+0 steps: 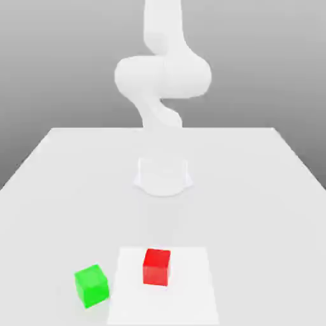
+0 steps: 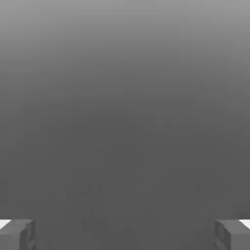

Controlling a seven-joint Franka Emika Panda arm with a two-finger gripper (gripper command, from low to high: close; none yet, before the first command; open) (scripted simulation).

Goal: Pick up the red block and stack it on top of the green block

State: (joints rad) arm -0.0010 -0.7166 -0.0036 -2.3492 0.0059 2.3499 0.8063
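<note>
The gripper point(image 2: 125, 234) has its fingers point(image 2: 17, 234) spread wide and empty. The red block point(image 1: 156, 266) sits on the table point(image 1: 267, 191), near the green block point(image 1: 92, 285), not touching. I would descend straight over red, fingers squared to its faces.

Simulated tabletop test scene, not a lived-in room. My white arm point(image 1: 162, 76) rises from a round base point(image 1: 163, 176) at the centre of a plain white table point(image 1: 57, 184), all rendered smooth and textureless. Behind it lies a featureless grey gradient backdrop point(image 1: 267, 57) without walls or furnishings. Taking the base as the dial's centre, two matte primitive cubes sit toward 6 o'clock: the red block point(image 1: 156, 267) and, nearer 7 o'clock, the green block point(image 1: 92, 285).
</note>
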